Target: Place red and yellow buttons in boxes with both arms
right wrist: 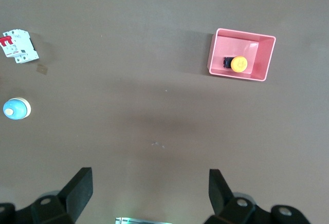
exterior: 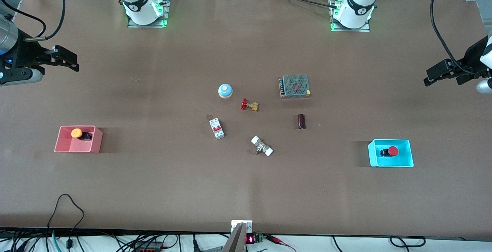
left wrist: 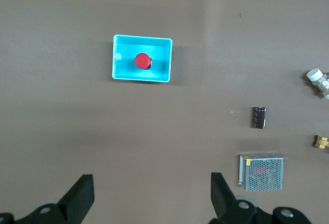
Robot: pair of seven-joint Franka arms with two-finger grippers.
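Observation:
The yellow button (exterior: 77, 133) lies in the pink-red box (exterior: 60, 144) at the right arm's end of the table; both also show in the right wrist view, button (right wrist: 238, 63) in box (right wrist: 216, 40). The red button (exterior: 392, 151) lies in the cyan box (exterior: 373, 156) at the left arm's end; the left wrist view shows the button (left wrist: 142, 61) in its box (left wrist: 121, 49). My right gripper (exterior: 71, 62) is open and empty, raised high above the table at its end. My left gripper (exterior: 432, 78) is open and empty, raised high at the other end.
In the middle of the table lie a blue-domed bell (exterior: 225, 90), a brass valve with red handwheel (exterior: 250, 105), a white circuit breaker (exterior: 216, 128), a white-ended fitting (exterior: 262, 146), a dark cylinder (exterior: 301, 121) and a mesh-covered power supply (exterior: 295, 85).

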